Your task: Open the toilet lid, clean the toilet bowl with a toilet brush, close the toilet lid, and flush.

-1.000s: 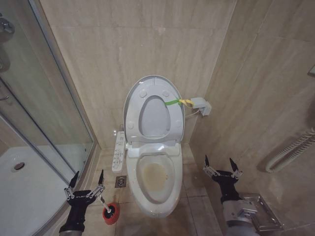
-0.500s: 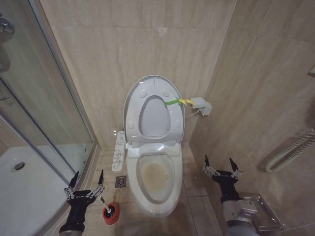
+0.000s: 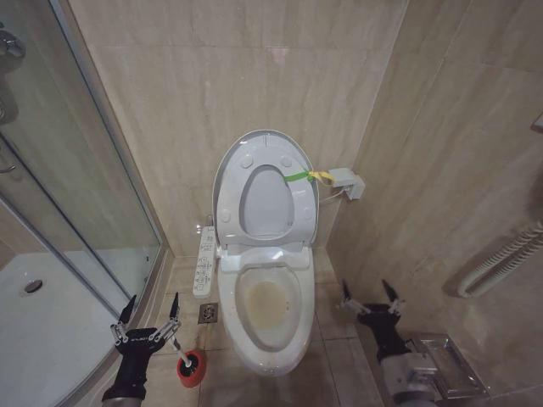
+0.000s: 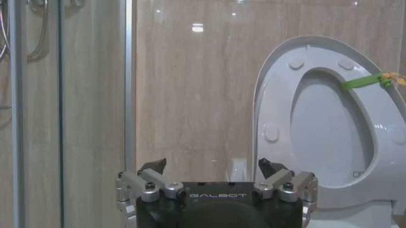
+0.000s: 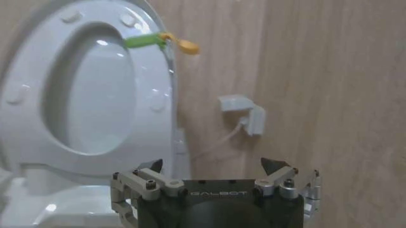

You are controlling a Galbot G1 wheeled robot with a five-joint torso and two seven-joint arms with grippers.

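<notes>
White toilet lid (image 3: 227, 174) raised upright, stained toilet bowl (image 3: 267, 315) open, red-based toilet brush (image 3: 188, 365) on floor beside

Location type: domestic bathroom. Indicators: beige stone-look tile covers the walls (image 3: 254, 76) and the floor (image 3: 331, 305). A white toilet bowl (image 3: 267, 318) stands against the rear wall with the toilet lid (image 3: 254, 153) raised and a button panel (image 3: 204, 261) at its side. A curved glass shower enclosure (image 3: 76, 195) with a white shower tray (image 3: 42, 322) occupies the adjacent corner. A floor drain (image 3: 208, 313) sits beside the bowl, and a toilet brush (image 3: 190, 365) stands on the floor.
</notes>
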